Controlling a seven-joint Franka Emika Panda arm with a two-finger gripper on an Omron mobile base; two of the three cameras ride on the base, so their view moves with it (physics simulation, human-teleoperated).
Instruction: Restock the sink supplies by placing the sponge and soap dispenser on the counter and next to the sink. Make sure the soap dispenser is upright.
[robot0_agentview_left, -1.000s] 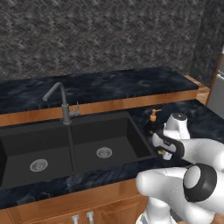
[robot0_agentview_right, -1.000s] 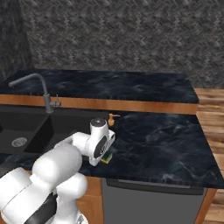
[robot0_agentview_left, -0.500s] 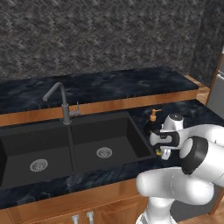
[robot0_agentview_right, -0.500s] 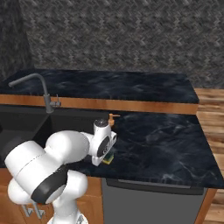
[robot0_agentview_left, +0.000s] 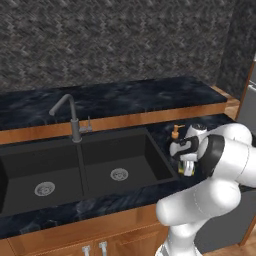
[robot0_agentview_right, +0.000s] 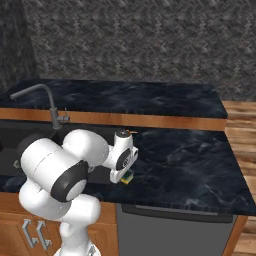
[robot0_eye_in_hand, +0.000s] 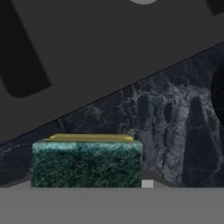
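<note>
My gripper (robot0_agentview_left: 186, 166) is shut on the sponge (robot0_eye_in_hand: 86, 161), a yellow block with a dark green scrubbing layer. It is held low over the counter (robot0_agentview_right: 190, 160), just right of the sink (robot0_agentview_left: 150, 165) and near the front edge. The sponge (robot0_agentview_right: 128, 177) peeks out under the white hand; whether it touches the stone I cannot tell. The soap dispenser (robot0_agentview_left: 175, 133) stands upright right behind the hand, dark with an orange pump (robot0_agentview_right: 128, 132). In the hand view the sink's black basin (robot0_eye_in_hand: 87, 48) lies beyond the sponge.
A grey gooseneck faucet (robot0_agentview_left: 71, 116) rises behind the double basin, with a silver drain (robot0_agentview_left: 119, 174) in the right bowl. A raised back ledge with a wooden edge (robot0_agentview_right: 150, 119) runs along the wall. Open dark stone (robot0_agentview_right: 200, 175) stretches to the right of the hand.
The arm's big white links have shifted and risen on the near side of the hand. The hand with the sponge has stayed nearly in place beside the sink. The soap dispenser has not moved.
</note>
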